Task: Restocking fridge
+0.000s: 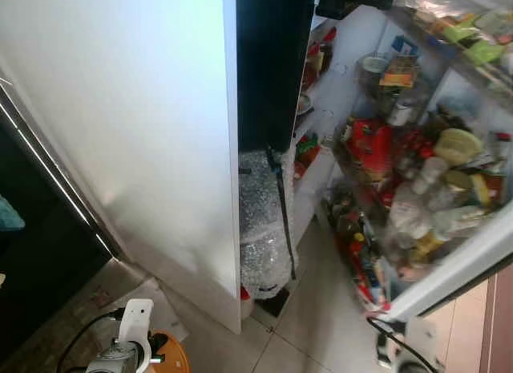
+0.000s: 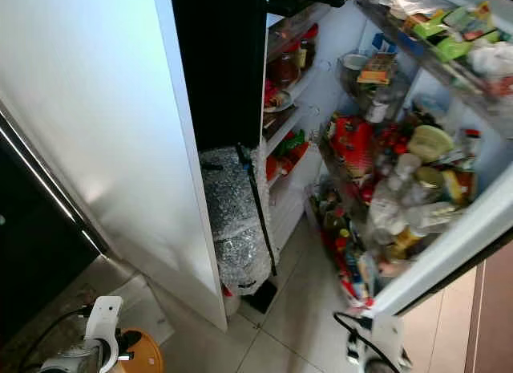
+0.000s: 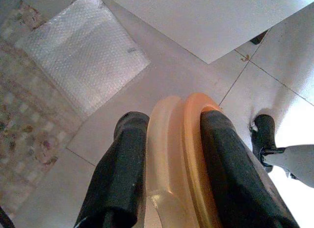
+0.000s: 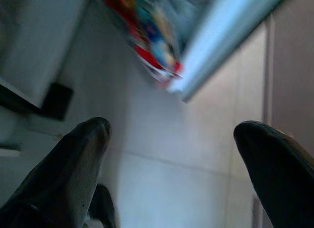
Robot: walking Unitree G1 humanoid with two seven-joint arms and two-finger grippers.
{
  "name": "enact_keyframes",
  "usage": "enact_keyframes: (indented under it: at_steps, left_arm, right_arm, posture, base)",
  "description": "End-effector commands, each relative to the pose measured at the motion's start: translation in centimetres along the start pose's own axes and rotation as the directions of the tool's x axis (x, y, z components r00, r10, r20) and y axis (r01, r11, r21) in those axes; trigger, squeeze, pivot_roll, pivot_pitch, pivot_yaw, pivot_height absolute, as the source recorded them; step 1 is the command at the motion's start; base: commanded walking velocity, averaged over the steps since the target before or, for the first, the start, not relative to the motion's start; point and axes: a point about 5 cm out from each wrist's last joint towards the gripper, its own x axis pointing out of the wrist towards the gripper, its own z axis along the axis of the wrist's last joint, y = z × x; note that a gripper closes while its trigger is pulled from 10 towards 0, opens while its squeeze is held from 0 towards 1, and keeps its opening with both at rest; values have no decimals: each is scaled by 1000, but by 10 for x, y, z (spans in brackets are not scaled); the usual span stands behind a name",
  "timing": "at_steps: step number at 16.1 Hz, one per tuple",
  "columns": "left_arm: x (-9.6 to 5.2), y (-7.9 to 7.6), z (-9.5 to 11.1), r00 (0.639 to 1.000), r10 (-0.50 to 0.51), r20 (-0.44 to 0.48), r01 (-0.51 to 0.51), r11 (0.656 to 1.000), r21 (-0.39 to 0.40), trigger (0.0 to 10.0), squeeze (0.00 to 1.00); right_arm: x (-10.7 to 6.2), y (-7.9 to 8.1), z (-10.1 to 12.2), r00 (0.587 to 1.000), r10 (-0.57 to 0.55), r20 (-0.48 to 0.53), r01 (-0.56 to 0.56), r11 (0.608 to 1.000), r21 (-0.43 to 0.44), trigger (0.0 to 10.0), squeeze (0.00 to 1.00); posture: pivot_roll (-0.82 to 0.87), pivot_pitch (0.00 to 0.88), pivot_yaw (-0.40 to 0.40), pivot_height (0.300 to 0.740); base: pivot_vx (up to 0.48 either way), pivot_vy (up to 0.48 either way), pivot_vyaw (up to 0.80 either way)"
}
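Orange bowl point(image 3: 184, 154) pinched on its rim by left end effector point(image 3: 174, 159); right end effector point(image 4: 171, 154) wide open, empty; judgement: approach fridge shelves point(image 2: 292, 84) squarely, bowl level.

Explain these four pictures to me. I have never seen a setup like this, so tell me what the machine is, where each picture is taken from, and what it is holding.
This is a walking humanoid robot with two arms, each ending in two long black fingers. The two upper pictures come from a pair of cameras on its head, looking down. They show an open fridge with its door swung wide, the door shelves crammed with bottles and jars. A bundle of bubble wrap stands on the tiled floor at the foot of the fridge.

The two lower pictures come from cameras on the wrists, looking along the fingers. The left gripper is closed on an orange translucent object, perhaps a plastic container; a flat sheet of bubble wrap lies on the floor beneath. The right gripper is open and holds nothing.
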Motion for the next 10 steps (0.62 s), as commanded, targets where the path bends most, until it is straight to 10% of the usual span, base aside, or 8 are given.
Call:
enact_keyframes:
  at_steps: [1, 10]
  left_arm:
    - [-1, 5, -2, 1000, 13, -21, -13, 1000, 9, 10000, 0]
    - [-1, 7, -2, 999, 35, -11, -35, 999, -3, 10000, 0]
  right_arm:
    - [3, 6, 17, 996, 31, 80, -30, 999, -14, 10000, 0]
    - [8, -1, 127, 877, 26, 480, -59, 997, 55, 10000, 0]
  posture:
    - [-166, 42, 11, 740]
    - [-105, 52, -19, 740]
  base:
    - [0, 0, 0]
    - [0, 0, 0]
